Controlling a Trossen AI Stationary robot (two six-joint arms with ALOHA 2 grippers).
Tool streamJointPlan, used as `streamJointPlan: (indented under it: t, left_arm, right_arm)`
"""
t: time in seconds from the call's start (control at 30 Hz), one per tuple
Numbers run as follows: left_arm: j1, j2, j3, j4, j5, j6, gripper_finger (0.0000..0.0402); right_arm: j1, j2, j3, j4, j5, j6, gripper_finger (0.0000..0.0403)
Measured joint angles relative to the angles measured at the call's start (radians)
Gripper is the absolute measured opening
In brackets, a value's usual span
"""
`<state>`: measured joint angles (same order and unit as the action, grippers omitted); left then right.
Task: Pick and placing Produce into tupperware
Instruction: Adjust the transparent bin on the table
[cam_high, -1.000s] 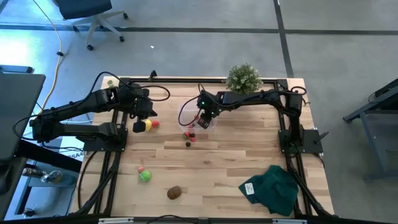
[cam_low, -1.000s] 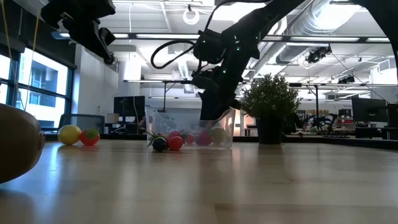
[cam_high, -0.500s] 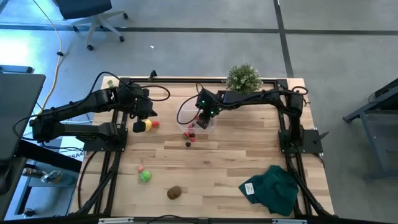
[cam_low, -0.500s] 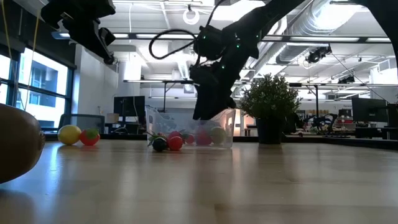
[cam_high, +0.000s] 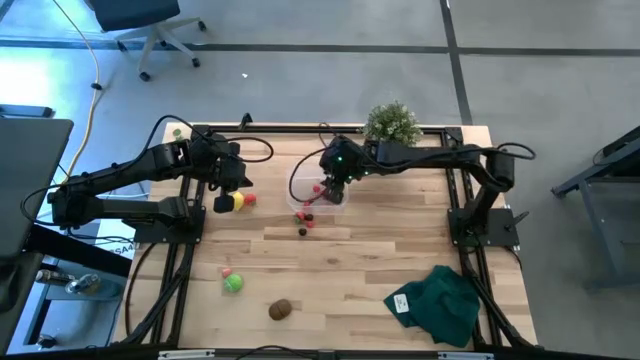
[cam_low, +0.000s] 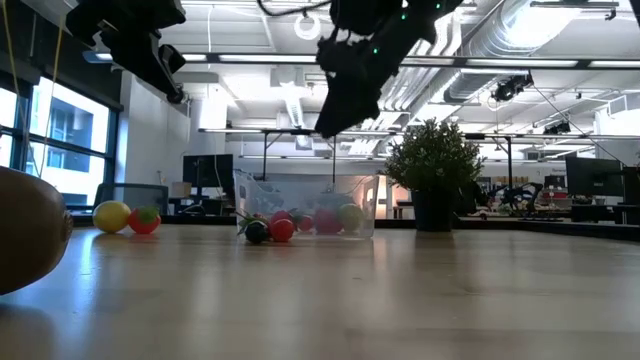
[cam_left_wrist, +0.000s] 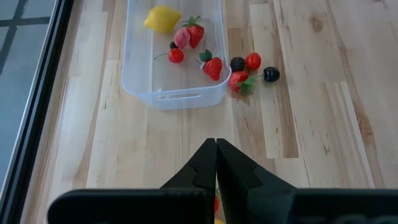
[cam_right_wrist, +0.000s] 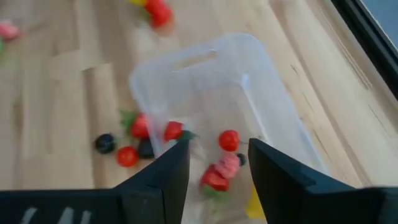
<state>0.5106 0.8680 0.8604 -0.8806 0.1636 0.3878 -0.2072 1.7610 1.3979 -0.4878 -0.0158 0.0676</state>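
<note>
The clear tupperware (cam_high: 318, 192) sits at the table's far middle, with a yellow lemon (cam_left_wrist: 162, 18), strawberries (cam_left_wrist: 212, 66) and a small red cherry (cam_left_wrist: 176, 55) lying inside it. Dark berries (cam_left_wrist: 271, 74) and red fruits (cam_left_wrist: 252, 60) rest on the wood beside its near wall. My right gripper (cam_right_wrist: 217, 162) hangs open above the container, raised well clear of it in the low view (cam_low: 335, 120). My left gripper (cam_left_wrist: 216, 163) is shut, held high (cam_low: 150, 50) above a second lemon (cam_high: 238, 201) and a red fruit. A green ball (cam_high: 232, 283) and brown kiwi (cam_high: 280, 309) lie nearer.
A bushy potted plant (cam_high: 391, 125) stands at the far edge just right of the tupperware. A dark green cloth (cam_high: 440, 303) with a white label lies at the near right corner. Bare wood stretches across the table's middle and right.
My right gripper has risen from inside the tupperware to well above its rim and shifted slightly toward the table's right. The container and the fruits have stayed where they were.
</note>
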Motion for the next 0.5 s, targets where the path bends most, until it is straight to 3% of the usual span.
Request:
streamJointPlan:
  t: [0.13,0.33,0.5]
  left_arm:
    - [0.000,0.000,0.000,0.000,0.000,0.000,0.0003]
    - [0.000,0.000,0.000,0.000,0.000,0.000,0.0003]
    - [0.000,0.000,0.000,0.000,0.000,0.000,0.0003]
  right_arm:
    - [0.040,-0.041,-0.062,0.080,-0.025,-0.036,0.0125]
    - [0.051,-0.135,-0.287,0.362,-0.141,-0.023,0.0075]
    - [0.057,-0.163,-0.373,0.390,-0.145,0.001,0.0056]
